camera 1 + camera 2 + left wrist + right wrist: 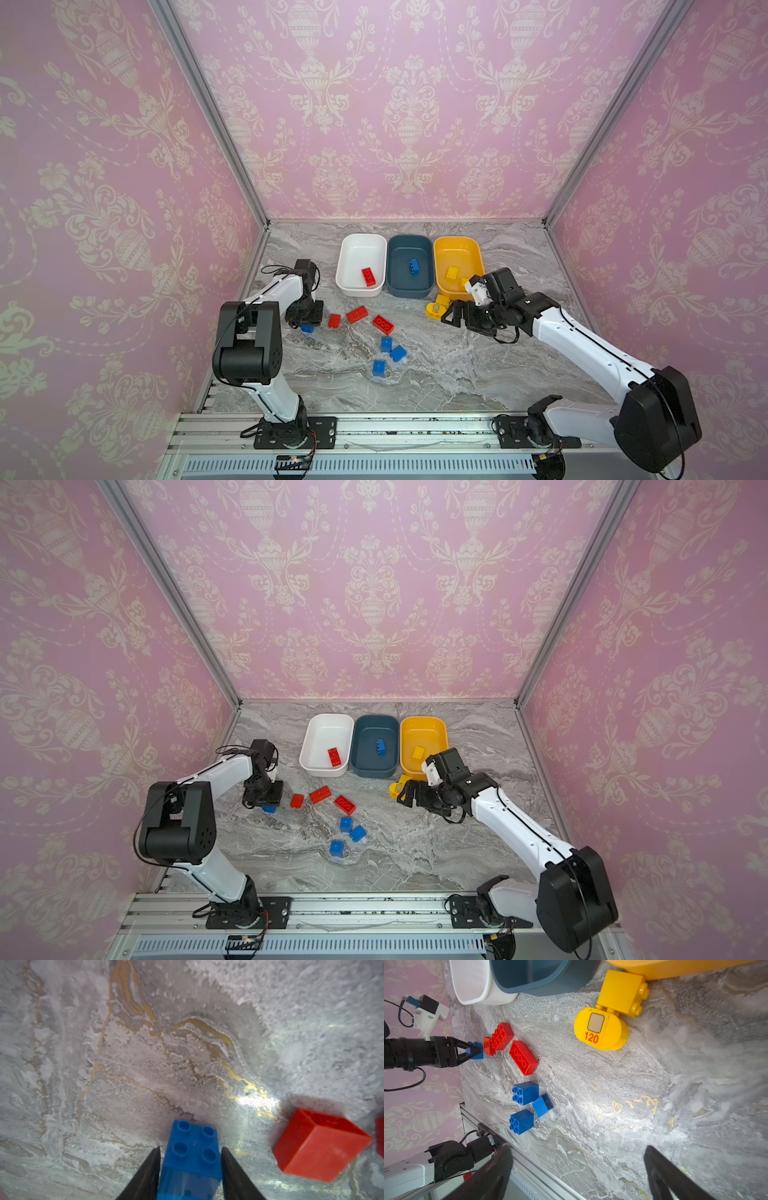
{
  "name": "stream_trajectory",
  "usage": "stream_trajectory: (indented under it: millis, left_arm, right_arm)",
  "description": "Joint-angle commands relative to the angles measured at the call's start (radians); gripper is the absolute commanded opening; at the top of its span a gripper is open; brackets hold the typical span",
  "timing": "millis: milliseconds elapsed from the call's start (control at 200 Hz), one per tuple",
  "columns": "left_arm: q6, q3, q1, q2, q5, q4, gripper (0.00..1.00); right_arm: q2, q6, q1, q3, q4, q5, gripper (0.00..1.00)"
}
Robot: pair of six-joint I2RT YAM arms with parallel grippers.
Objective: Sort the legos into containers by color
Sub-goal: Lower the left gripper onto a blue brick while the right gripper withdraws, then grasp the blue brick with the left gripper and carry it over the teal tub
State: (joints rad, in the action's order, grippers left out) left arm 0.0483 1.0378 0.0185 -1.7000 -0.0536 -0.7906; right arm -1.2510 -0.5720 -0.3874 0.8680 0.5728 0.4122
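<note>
My left gripper (190, 1148) is closing on a small blue brick (193, 1147) that rests on the marble table, at the left in both top views (306, 329). Beside it lie three red bricks (357, 314) and, nearer the front, three blue bricks (386, 344). My right gripper (451, 313) stands open and empty next to a rounded yellow piece (601, 1029) marked 120 and a square yellow brick (620, 991). At the back stand the white tub (357, 251) with a red brick (368, 277), the teal tub (405, 249) with a blue brick (414, 266), and the yellow tub (457, 251) with two yellow bricks (452, 272).
The square yellow brick leans against the yellow tub's near wall (675, 968). Pink patterned walls close the table on three sides. A metal rail (374, 428) carrying both arm bases runs along the front edge.
</note>
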Motion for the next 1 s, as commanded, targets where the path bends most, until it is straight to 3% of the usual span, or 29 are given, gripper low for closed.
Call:
stream_trajectory:
  millis: [0,300,655,801,991]
  left_arm:
    - [-0.015,0.003,0.012,-0.001,0.015,-0.009,0.44]
    - [-0.011,0.001,0.012,0.016,0.016,-0.014,0.31]
    - [0.026,0.054,0.0,0.137,0.093,-0.07,0.28]
    - [0.076,0.133,-0.073,0.174,0.128,-0.084,0.28]
    - [0.167,0.26,-0.246,0.135,0.165,-0.04,0.27]
  right_arm:
    - [0.021,0.027,0.013,-0.019,0.013,-0.004,1.0]
    - [0.017,0.037,0.03,-0.016,0.018,0.0,1.0]
    - [0.018,0.038,0.042,-0.021,0.012,-0.004,1.0]
    - [0.006,0.04,0.045,-0.017,-0.001,-0.01,1.0]
    - [-0.004,0.04,0.048,-0.003,-0.008,-0.023,1.0]
